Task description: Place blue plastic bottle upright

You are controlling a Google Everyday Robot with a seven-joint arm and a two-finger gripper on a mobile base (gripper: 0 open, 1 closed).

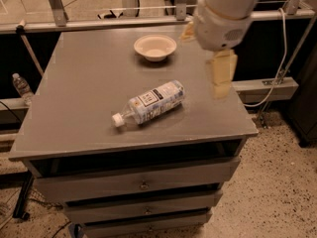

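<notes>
In the camera view, a clear plastic bottle [151,102] lies on its side near the middle of the flat grey worktop [79,78]. Its white screw cap points front-left, and its pale label with a dark square patch faces up. A shallow, round cream bowl [155,47] sits well behind it. The robot's pale hand [221,78] hangs over the worktop's right side, apart from the bottle; it is open.
</notes>
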